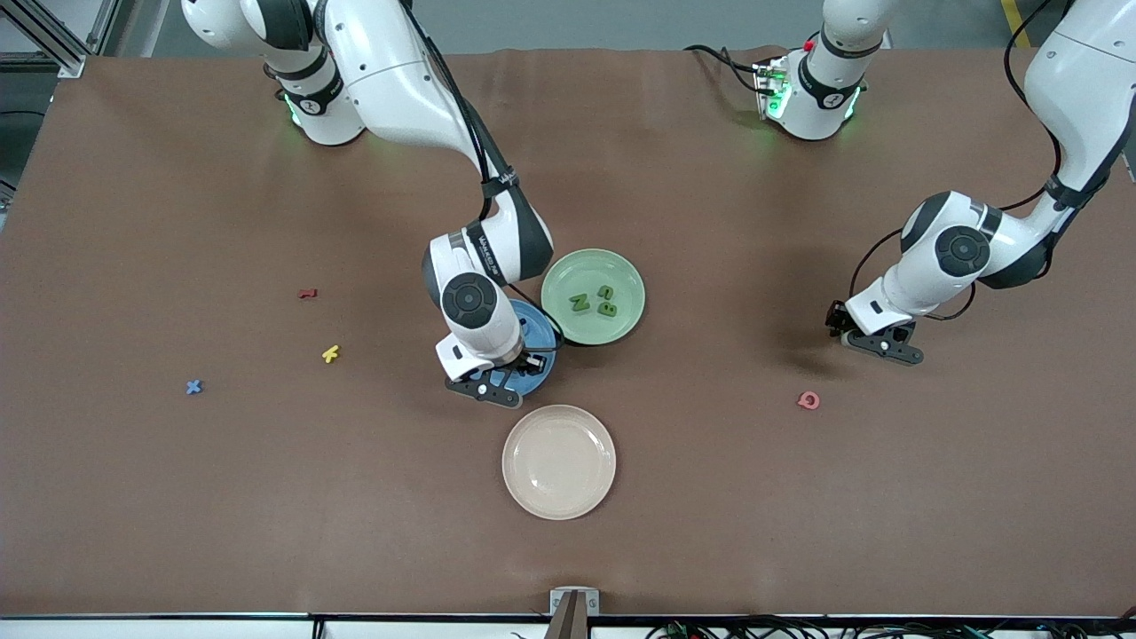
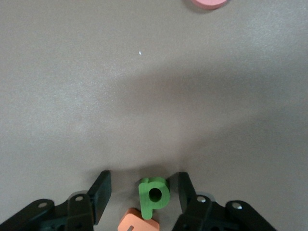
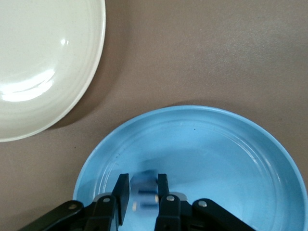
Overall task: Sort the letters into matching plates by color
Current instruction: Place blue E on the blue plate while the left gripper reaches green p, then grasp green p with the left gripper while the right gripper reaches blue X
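Observation:
My right gripper [image 1: 495, 389] hangs low over the blue plate [image 1: 538, 334], which fills much of the right wrist view [image 3: 231, 154]. A blue letter [image 3: 144, 193] shows as a blur between its narrowly parted fingers, loose above the plate. The pale green plate [image 1: 577, 271] beside it holds three green letters [image 1: 579, 303]. My left gripper [image 1: 874, 344] is down at the table toward the left arm's end, open around a green letter "p" [image 2: 153, 195]. One finger [image 2: 185, 191] is close to the letter, the other [image 2: 100, 193] is well off it. Another blue letter [image 1: 193, 386] lies toward the right arm's end.
An orange letter [image 2: 138, 224] touches the green "p" between my left gripper's fingers. A pink letter [image 1: 808, 400] lies close by. The cream plate [image 1: 559, 461] sits nearer the front camera than the blue plate. Yellow [image 1: 330, 354] and red [image 1: 307, 293] letters lie toward the right arm's end.

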Tool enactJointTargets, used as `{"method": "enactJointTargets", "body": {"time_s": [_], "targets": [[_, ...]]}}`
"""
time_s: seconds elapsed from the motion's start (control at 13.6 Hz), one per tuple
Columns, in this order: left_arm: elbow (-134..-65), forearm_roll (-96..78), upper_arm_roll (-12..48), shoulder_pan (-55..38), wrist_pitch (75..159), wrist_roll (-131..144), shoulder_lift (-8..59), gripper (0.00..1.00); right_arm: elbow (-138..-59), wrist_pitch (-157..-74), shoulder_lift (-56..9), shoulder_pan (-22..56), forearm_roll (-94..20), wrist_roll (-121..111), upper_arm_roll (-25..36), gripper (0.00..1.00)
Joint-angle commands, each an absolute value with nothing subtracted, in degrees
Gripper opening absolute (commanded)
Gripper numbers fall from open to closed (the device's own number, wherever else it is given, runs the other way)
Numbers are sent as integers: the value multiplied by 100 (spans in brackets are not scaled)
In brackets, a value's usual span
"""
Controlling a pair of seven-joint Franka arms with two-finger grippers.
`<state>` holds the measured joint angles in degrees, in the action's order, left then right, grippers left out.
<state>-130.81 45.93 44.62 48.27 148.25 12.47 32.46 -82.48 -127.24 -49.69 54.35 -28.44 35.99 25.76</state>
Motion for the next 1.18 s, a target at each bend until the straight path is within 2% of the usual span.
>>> {"method": "enactJointTargets", "body": {"time_s": [0.0, 0.07, 0.29, 0.37, 0.51, 0.74, 0.88, 1.03, 1.1], "targets": [[-13280, 4702, 4474, 4939, 14845, 1283, 3146, 63, -8077, -12560, -4888, 5335, -2751, 3656, 2531, 86], [-13280, 4702, 4474, 4931, 14845, 1283, 3146, 63, -8086, -12351, -4800, 5326, -2742, 3630, 2549, 98], [-13342, 4702, 4474, 4931, 14845, 1327, 3155, 60, -8147, -11194, -4178, 5326, -2742, 3027, 2890, 100], [-13385, 4702, 4500, 4931, 14845, 1353, 3147, 60, -8156, -10727, -3949, 5317, -2751, 2762, 3118, 100], [-13386, 4702, 4544, 4931, 14836, 1345, 3146, 53, -8209, -9918, -3544, 5317, -2742, 2165, 3680, 100], [-13377, 4702, 4553, 4931, 14836, 1301, 3146, 30, -8638, -9318, -3139, 5344, -2733, 796, 4664, 100], [-13359, 4702, 4553, 4931, 14836, 1283, 3146, 14, -8972, -9220, -3041, 5379, -2603, -40, 5244, 100], [-13342, 4702, 4588, 4931, 14845, 1274, 3146, 4, -9262, -9298, -3032, 5353, -2426, -822, 5693, 100], [-13324, 4702, 4649, 4939, 14836, 1274, 3146, 3, -9394, -9386, -3058, 5309, -2426, -1244, 5887, 100]]}}
